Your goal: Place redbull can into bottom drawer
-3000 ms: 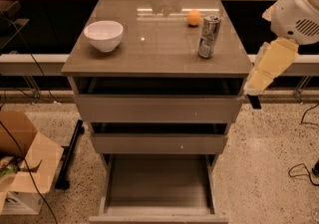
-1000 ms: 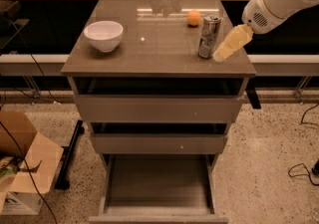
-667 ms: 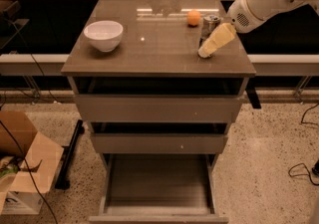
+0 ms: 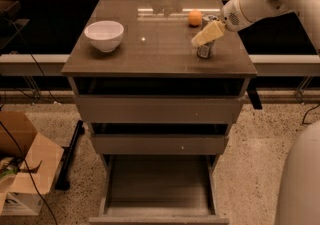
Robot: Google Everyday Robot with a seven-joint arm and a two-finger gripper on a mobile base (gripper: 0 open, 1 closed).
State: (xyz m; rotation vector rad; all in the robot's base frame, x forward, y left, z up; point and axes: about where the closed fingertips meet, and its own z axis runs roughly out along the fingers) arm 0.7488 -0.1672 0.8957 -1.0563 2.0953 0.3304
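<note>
The redbull can (image 4: 205,50) stands upright at the right of the cabinet top (image 4: 155,44), just in front of a small orange ball (image 4: 195,17). My gripper (image 4: 207,34), cream-coloured at the end of the white arm (image 4: 255,1), reaches in from the right and lies across the can's upper half, hiding most of it. The bottom drawer (image 4: 159,183) is pulled out near the floor, with a bare flat floor and nothing in it.
A white bowl (image 4: 104,35) sits at the left of the cabinet top. The two upper drawers (image 4: 157,109) stand slightly ajar. A cardboard box (image 4: 22,169) and cables lie on the floor at the left. Part of the robot's white body (image 4: 300,184) shows at the lower right.
My gripper has swung left from beside the cabinet's right edge, over the top, until it covers the can. The can, the ball, the bowl and the drawers have not moved.
</note>
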